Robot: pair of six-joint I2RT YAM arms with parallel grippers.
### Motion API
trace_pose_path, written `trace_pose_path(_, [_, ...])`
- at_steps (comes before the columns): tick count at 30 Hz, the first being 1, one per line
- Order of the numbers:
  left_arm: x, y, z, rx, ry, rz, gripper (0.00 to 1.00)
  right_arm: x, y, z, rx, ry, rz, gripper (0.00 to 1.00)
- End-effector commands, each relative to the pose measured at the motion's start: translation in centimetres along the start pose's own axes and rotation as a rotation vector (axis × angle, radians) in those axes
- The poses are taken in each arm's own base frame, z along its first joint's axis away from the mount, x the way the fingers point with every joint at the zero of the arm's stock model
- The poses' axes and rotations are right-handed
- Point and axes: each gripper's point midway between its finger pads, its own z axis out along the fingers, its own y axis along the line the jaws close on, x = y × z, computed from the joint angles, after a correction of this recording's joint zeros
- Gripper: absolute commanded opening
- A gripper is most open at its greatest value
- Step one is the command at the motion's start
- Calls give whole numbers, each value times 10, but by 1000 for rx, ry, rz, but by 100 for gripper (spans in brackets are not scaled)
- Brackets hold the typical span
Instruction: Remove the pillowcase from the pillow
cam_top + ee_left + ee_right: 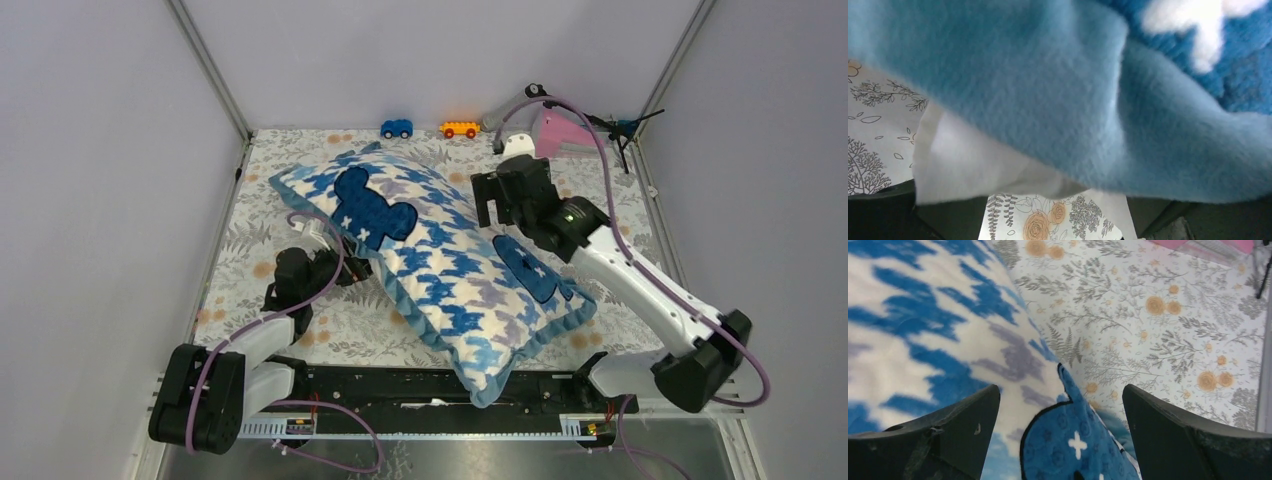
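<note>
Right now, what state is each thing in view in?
pillowcase, on the pillow, plump, lying diagonally on the table cloth
pillow, inside the case, hidden
left gripper, open, under the case's blue edging
right gripper, open, empty, above the case's right edge
blue toy car, upright on its wheels
orange toy car, upright on its wheels

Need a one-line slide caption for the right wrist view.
Right gripper open over the houndstooth pillowcase, a dark blue patch between its fingers, floral table cloth beyond.
</note>
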Motion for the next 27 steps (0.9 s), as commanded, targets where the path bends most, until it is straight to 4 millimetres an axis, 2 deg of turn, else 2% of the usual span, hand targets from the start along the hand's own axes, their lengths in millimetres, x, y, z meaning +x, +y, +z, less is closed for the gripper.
trace_pose_path(1, [-18,-27,3,109,-46,70,97,-26,11,-57,-223,-141,38,100])
trace_pose_path(3, [-18,-31,4,129,-47,72,98,-18,25,-67,-330,-126,46,100])
trace_pose_path(6, [-22,-41,2,163,-56,50,98,4,49,-72,-469,-53,29,100])
trace_pose_path(11, [-36,-77,-1,268,-73,-6,98,32,85,-81,-646,66,-6,100])
trace_pose_path(17, [-46,-103,11,277,-78,30,98,25,125,-116,-798,52,-73,100])
trace_pose_path(21, [-44,-114,26,288,-58,23,98,12,139,-124,-740,29,-150,100])
trace_pose_path(23, [-43,-123,36,299,-43,32,98,8,136,-115,-613,24,-219,100])
trace_pose_path(27, [-37,-136,59,293,-2,61,97,24,134,-91,-424,102,-391,100])
